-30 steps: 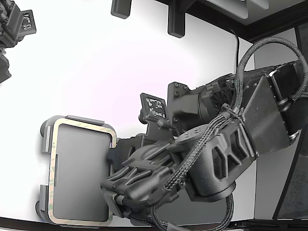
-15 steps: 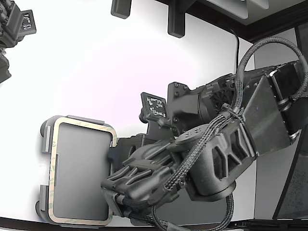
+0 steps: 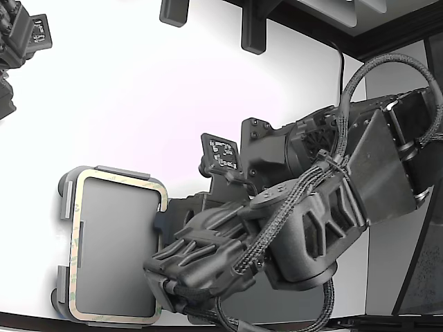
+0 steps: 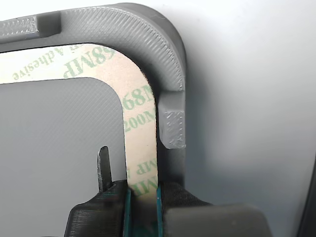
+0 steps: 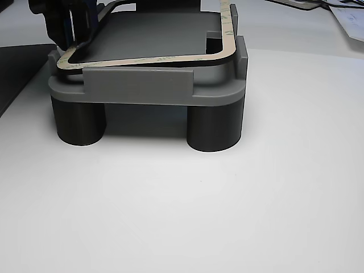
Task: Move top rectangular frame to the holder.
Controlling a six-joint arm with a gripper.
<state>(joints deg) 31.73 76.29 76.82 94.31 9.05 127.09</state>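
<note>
**Frame not fully seated in the holder, gripper pinching one side**

At the exterior view's left, the holder [image 3: 65,199] sat near the lower edge of the white table [image 3: 138,90], its raised edge tabs showing along the rim. The top rectangular frame [image 3: 78,207] appeared inside that rim as a pale outline with rounded corners around a flat grey centre. To its right, the dark arm [image 3: 311,207] filled much of the view, its wrist reaching down to the frame's nearer side, where cables and housing hid the fingertips.

In the wrist view, the frame [image 4: 140,103] showed green printed lettering on its cream strip, curving just inside the holder's raised corner [image 4: 148,39]. The gripper [image 4: 142,197] was closed on the strip, one finger on each edge, with the strip passing between them.

In the other view, the holder [image 5: 142,85] stood on dark round legs [image 5: 213,128]. The frame [image 5: 148,58] rested on top, though its far right corner seemed to ride up slightly against a tab; the angle made that hard to confirm. The gripper [image 5: 71,28] met it at the left.
</note>
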